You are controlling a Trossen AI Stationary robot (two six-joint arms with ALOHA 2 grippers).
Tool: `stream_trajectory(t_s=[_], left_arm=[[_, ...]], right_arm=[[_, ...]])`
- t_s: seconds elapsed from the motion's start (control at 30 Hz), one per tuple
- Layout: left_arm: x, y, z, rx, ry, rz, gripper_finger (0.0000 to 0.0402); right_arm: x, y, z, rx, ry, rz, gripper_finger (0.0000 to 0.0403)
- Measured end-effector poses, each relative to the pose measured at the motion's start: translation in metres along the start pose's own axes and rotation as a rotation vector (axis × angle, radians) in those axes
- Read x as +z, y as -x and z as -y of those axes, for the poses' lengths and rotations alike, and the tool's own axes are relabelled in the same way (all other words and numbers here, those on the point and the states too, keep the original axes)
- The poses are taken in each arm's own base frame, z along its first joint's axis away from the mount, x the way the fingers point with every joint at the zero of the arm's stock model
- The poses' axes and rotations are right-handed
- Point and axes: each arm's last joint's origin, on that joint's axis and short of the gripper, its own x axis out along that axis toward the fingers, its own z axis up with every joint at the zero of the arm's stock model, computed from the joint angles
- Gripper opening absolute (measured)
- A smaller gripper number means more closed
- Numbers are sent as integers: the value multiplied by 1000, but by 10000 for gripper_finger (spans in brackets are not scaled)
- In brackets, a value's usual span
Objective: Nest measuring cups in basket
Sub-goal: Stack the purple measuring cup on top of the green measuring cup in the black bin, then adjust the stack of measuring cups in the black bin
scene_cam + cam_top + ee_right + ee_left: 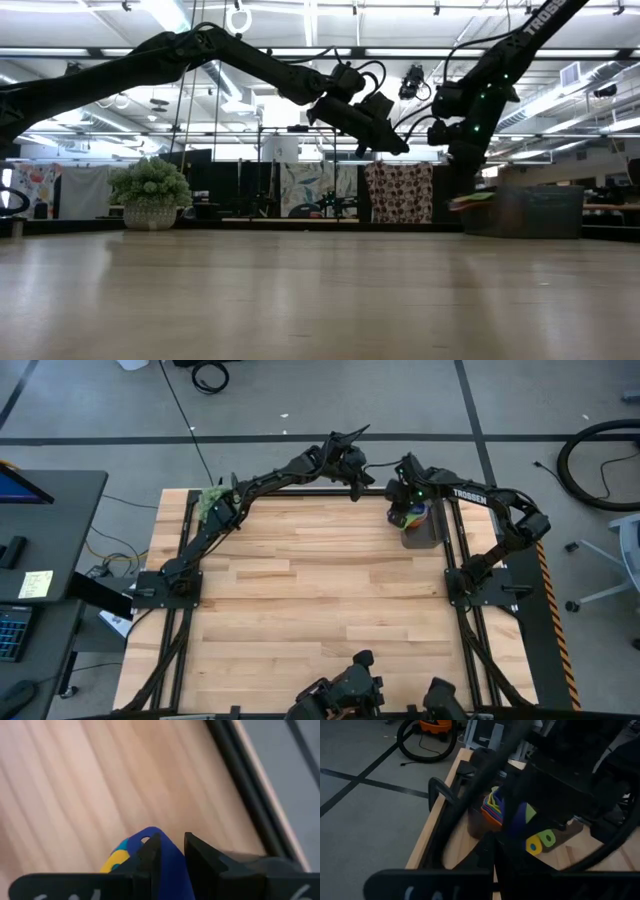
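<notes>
A dark grey basket (pixel 428 535) (pixel 535 212) (pixel 476 826) stands at the table's far right corner. A stack of coloured measuring cups (pixel 492 806) (pixel 418 513) shows at it, their handles sticking out over its wall (pixel 470 200). My right gripper (pixel 408 508) (pixel 172 840) hangs over the basket, pointing steeply down, part open around a dark blue measuring cup (pixel 520 819). Yellow and light blue parts (pixel 117 856) show just beside it. My left gripper (pixel 360 474) (pixel 398 148) hovers shut above the far edge, left of the basket, holding nothing. My right gripper pinches the dark blue cup's flat handle (pixel 170 865) between its two fingers, just behind the handle's holed end (pixel 145 840). The fingers come from above, slanting down. The gripper hides the cup's bowl, so I cannot tell whether it rests on the stack.
A fuzzy green plant in a white pot (pixel 212 502) (pixel 150 192) stands at the far left corner. The black frame rail (pixel 250 785) runs along the table's edge by the basket. Bare wood (pixel 320 590) fills the middle and near part.
</notes>
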Motion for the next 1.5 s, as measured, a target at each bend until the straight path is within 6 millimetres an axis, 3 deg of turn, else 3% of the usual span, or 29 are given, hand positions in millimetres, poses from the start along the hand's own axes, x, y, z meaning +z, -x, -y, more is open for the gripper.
stream_trajectory(t_s=[0.33, 0.7, 0.93, 1.17, 1.33, 1.5], left_arm=[[0, 0, 0, -3, -2, 4, 7], [0, 0, 0, 0, 24, 0, 7], [2, -3, 10, -76, 87, 5, 7], [3, -13, 31, -83, 119, -2, 7], [-3, -24, 42, -24, 169, -18, 7], [-19, -36, 38, -49, 257, -39, 7]], right_arm=[[5, 11, -3, 38, 6, -65, 89], [-3, 14, -9, 114, -17, -152, 89], [19, 46, -9, 115, -32, -142, 75], [18, 74, -10, 62, -319, -324, 67], [4, 74, -11, 66, -545, -435, 67], [-8, 65, -11, 44, -671, -489, 67]])
